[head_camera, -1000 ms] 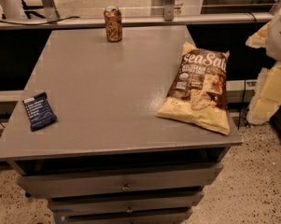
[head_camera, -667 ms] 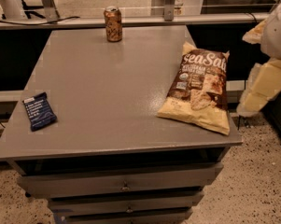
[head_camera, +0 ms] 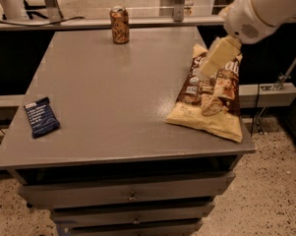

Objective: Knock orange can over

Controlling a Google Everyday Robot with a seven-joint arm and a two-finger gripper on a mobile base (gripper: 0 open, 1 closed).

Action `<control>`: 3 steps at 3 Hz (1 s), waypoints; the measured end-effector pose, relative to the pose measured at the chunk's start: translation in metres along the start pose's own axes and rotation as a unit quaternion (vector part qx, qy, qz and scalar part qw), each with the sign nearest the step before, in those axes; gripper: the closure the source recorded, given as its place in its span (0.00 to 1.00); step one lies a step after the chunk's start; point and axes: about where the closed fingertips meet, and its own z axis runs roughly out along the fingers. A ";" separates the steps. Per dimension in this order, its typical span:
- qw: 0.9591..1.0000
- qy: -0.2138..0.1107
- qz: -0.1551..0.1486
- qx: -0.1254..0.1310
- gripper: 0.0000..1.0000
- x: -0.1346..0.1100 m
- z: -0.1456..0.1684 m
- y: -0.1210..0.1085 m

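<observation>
The orange can [head_camera: 120, 25] stands upright near the far edge of the grey table [head_camera: 108, 97], a little left of centre. It is copper-orange with pale lettering and a silver top. My arm comes in from the top right. My pale gripper [head_camera: 207, 73] hangs over the upper part of the chip bag [head_camera: 211, 102] at the table's right side. It is well to the right of the can, nearer the front, and does not touch it.
A dark blue snack packet [head_camera: 41, 117] lies flat near the table's left front corner. Drawers [head_camera: 133, 196] sit under the tabletop. A rail and metal posts [head_camera: 178, 4] run behind the table's far edge.
My arm has swung left from beyond the table's right edge, and the gripper now hangs over the chip bag. The can, bag and blue packet have not moved.
</observation>
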 end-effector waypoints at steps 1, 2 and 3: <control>0.998 -0.053 0.013 0.023 0.00 -0.044 0.058 -0.036; 0.998 -0.052 0.013 0.023 0.00 -0.044 0.058 -0.036; 0.996 -0.073 0.032 0.025 0.00 -0.054 0.074 -0.036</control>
